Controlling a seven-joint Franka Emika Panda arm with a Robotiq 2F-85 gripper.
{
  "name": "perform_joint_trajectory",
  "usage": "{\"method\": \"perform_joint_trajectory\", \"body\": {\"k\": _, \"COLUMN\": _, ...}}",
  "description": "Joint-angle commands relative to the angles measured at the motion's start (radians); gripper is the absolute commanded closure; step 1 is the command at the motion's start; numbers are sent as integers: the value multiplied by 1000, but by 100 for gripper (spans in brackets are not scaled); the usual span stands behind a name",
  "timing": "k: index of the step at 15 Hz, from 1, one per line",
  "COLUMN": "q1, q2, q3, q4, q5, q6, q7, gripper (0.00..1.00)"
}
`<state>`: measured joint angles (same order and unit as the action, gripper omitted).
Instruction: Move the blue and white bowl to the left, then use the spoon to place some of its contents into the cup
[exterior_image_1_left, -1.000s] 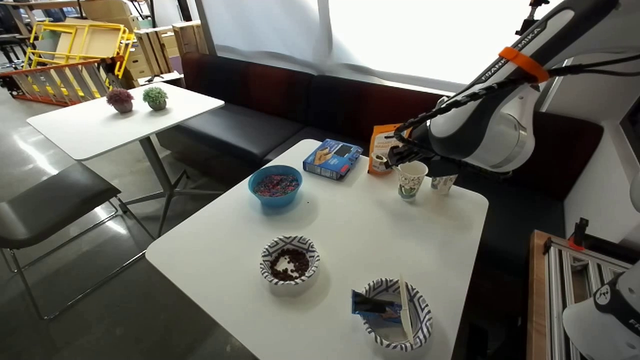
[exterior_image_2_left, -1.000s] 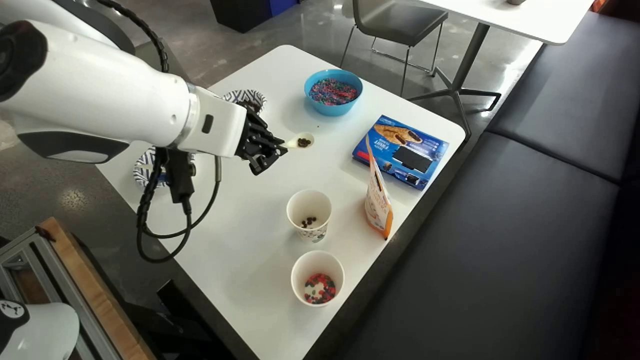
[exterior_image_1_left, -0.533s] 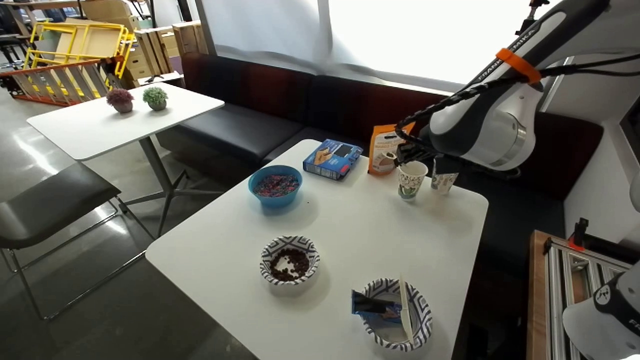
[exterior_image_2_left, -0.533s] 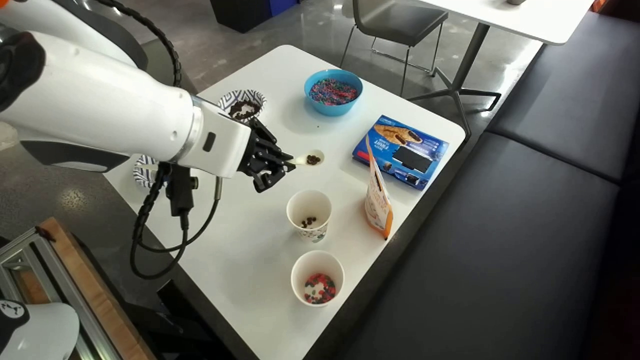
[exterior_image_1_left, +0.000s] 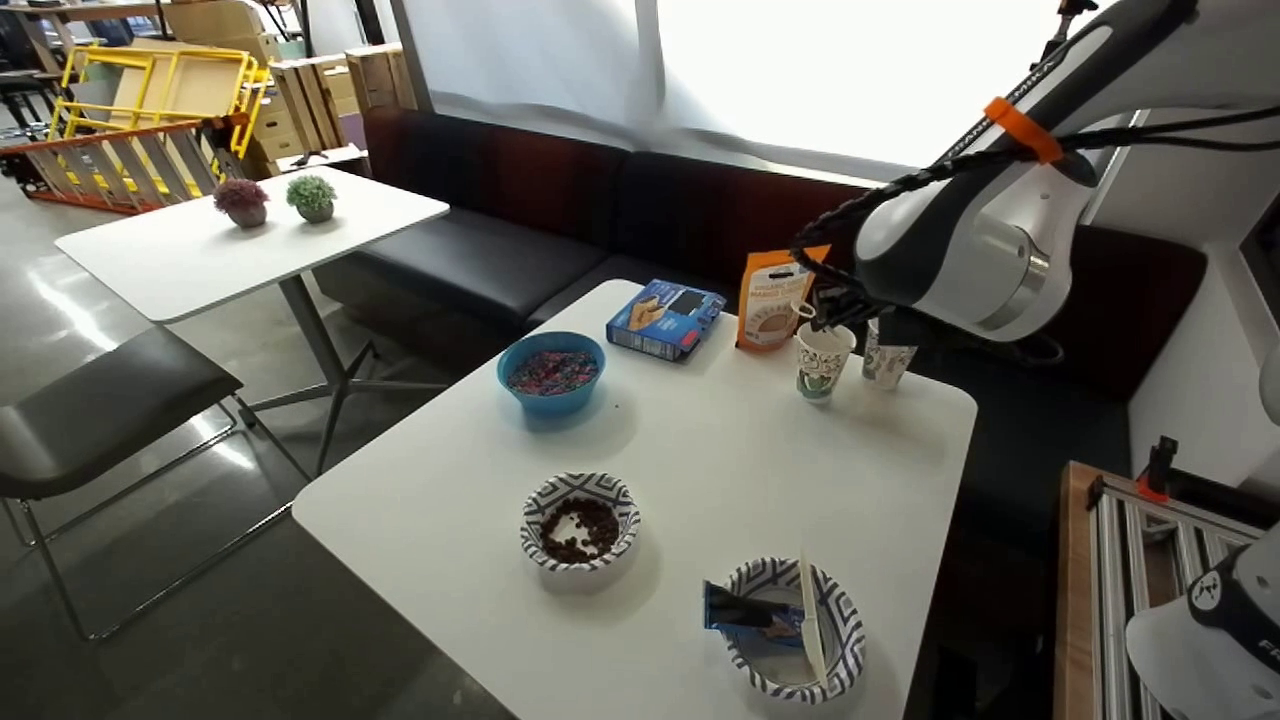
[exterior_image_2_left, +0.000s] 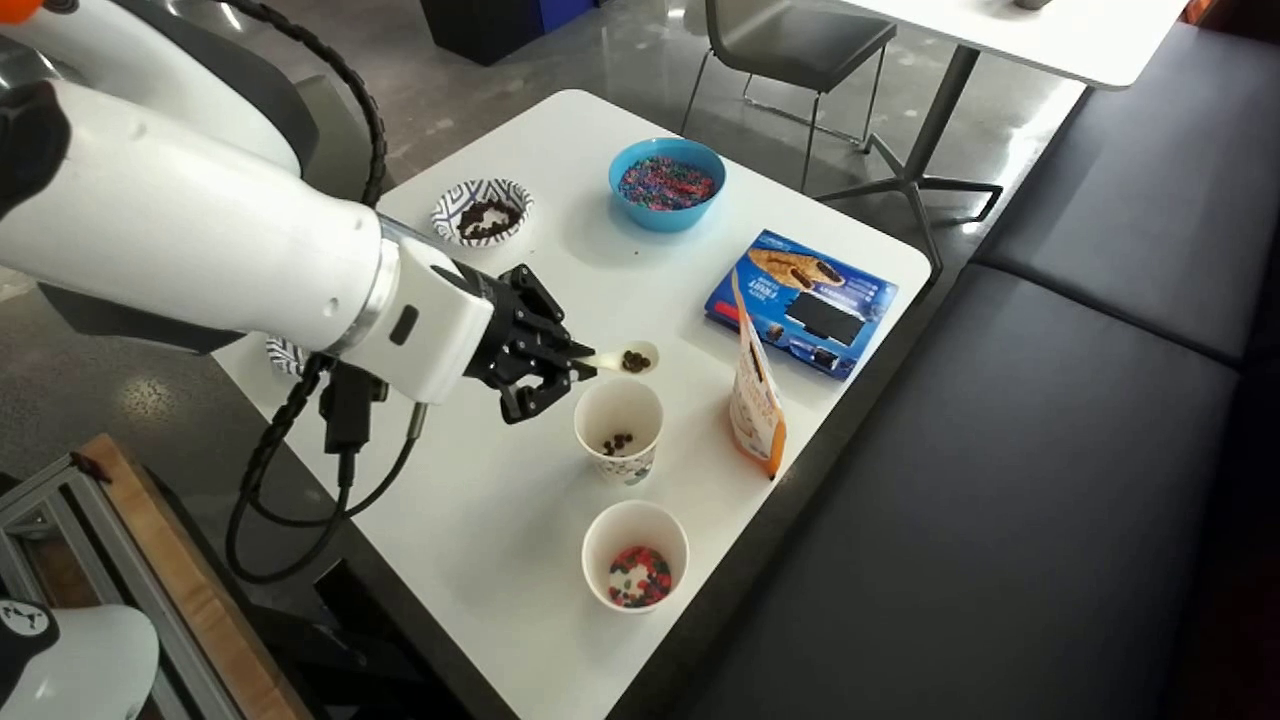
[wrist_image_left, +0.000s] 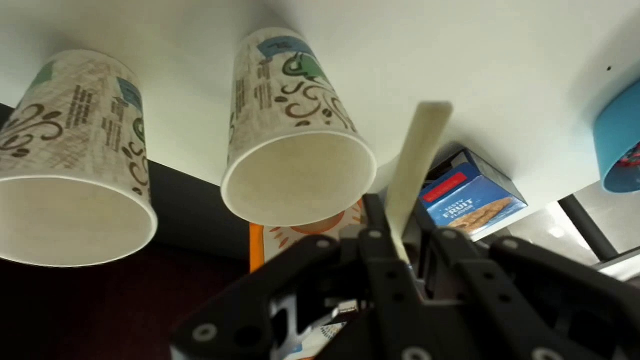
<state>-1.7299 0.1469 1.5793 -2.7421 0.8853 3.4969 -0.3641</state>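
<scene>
The blue and white bowl (exterior_image_1_left: 533, 524) stands on the table with brown pieces in it; it also shows in an exterior view (exterior_image_2_left: 449, 214). My gripper (exterior_image_2_left: 584, 362) is shut on the pale spoon (exterior_image_2_left: 607, 361), whose head holds brown pieces. In the wrist view the spoon's handle (wrist_image_left: 419, 145) sits between the fingertips (wrist_image_left: 398, 210). The patterned paper cup (exterior_image_2_left: 627, 468) stands upright with a few brown pieces at its bottom. The spoon's head is above and just behind the cup's rim in that view. The cup (wrist_image_left: 272, 95) is left of the fingers in the wrist view.
Another cup (exterior_image_2_left: 593, 570) with red and dark pieces stands beside it. An orange and white bag (exterior_image_2_left: 755, 405) and a blue box (exterior_image_2_left: 735, 290) are near the bench. A solid blue bowl (exterior_image_1_left: 550, 403) and a striped dish (exterior_image_1_left: 850, 640) with a packet and pale utensil are also there.
My gripper has carried the loaded spoon toward the cup, down and slightly right in an exterior view. The brown pieces are still in the spoon. The bowls and cups have not moved.
</scene>
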Motion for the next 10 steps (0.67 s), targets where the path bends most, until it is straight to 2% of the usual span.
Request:
{"method": "perform_joint_trajectory", "body": {"k": 1, "q1": -12, "q2": -1, "q3": 5, "q4": 0, "q5": 90, "q6": -4, "q7": -51, "gripper": 96}}
{"method": "perform_joint_trajectory", "body": {"k": 10, "q1": -62, "q2": 103, "q3": 31, "q4": -6, "q5": 178, "q6": -33, "q7": -214, "gripper": 96}}
